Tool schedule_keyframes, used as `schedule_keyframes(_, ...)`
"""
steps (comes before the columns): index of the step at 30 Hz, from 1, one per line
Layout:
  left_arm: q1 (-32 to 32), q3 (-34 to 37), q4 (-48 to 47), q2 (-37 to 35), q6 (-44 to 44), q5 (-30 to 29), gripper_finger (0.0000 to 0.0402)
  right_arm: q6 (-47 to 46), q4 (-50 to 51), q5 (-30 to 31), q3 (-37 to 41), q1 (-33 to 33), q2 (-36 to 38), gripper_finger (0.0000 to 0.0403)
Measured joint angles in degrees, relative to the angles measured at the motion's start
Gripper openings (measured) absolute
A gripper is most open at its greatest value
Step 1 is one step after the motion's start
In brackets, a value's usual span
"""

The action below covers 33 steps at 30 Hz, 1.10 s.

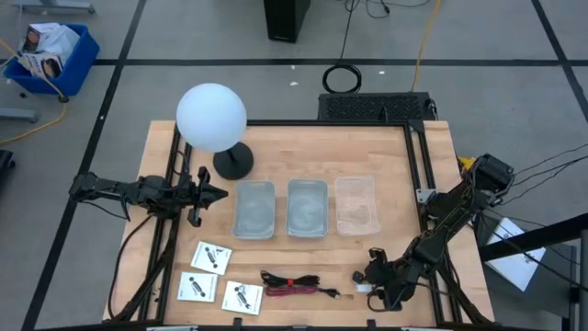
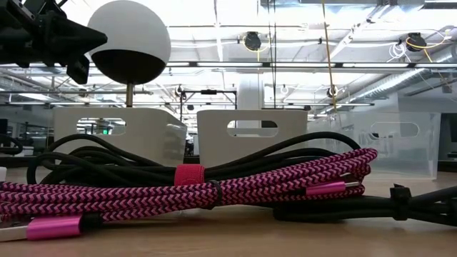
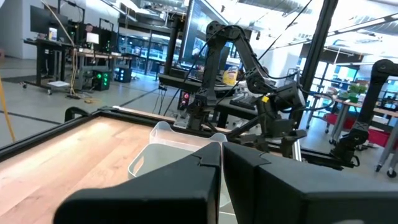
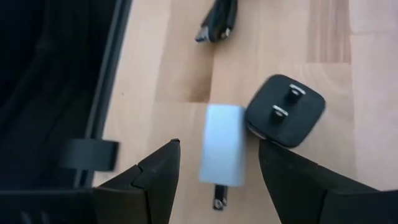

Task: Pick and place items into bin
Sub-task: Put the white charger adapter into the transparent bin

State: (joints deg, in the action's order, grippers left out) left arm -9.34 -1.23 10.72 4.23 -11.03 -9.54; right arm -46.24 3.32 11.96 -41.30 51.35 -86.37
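My right gripper (image 1: pixel 370 280) is low at the table's near right and open. In the right wrist view (image 4: pixel 217 144) its fingers stand on either side of the tiny white piece (image 4: pixel 224 152) without touching it. The tiny black cube (image 4: pixel 286 111), with two prongs up, lies against that piece. The black-and-red cable bundle (image 1: pixel 294 285) lies to the left of them. Three white packets (image 1: pixel 210 256) (image 1: pixel 197 288) (image 1: pixel 243 295) lie flat at the near left. My left gripper (image 1: pixel 216 193) hovers shut beside the left bin (image 1: pixel 255 209).
Three bins stand in a row mid-table: the left one, the middle one (image 1: pixel 307 207) and the right one (image 1: pixel 356 204). A white globe lamp (image 1: pixel 211 118) on a black base (image 1: pixel 233 163) stands behind the left bin. A black frame rail (image 1: pixel 418 175) runs along the table's right side.
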Motion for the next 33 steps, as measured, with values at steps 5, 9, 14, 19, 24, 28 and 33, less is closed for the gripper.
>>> schedule_keyframes(5,-0.01,0.00,-0.24,0.00,0.00,0.02,0.0021,-0.20,-1.01,-0.01,0.00,0.00,0.00,0.0210)
schedule_keyframes(9,-0.01,0.00,-0.26,0.00,0.00,0.06,0.0021,0.50,-1.86,-0.02,-0.02,0.11,-1.36,0.0210)
schedule_keyframes(14,0.00,0.00,-0.24,0.00,-0.24,0.14,0.0021,0.44,-1.43,-0.24,0.00,0.11,-3.03,0.0210)
schedule_keyframes(19,-0.02,0.00,-0.22,0.00,-0.26,0.24,0.0021,0.44,-1.16,0.10,0.00,0.11,-3.04,0.0210)
schedule_keyframes(24,-0.02,0.00,-0.20,0.00,-0.28,0.23,0.0021,1.09,-0.38,1.44,-0.02,0.10,-4.47,0.0210)
schedule_keyframes(28,-0.02,0.00,-0.20,0.00,-0.28,0.24,0.0021,1.03,-0.07,1.49,-0.12,0.07,-5.89,0.0208)
schedule_keyframes(33,-0.02,0.00,-0.23,0.01,-0.31,0.23,0.0021,0.65,0.36,1.09,-0.16,0.02,-5.92,0.0172)
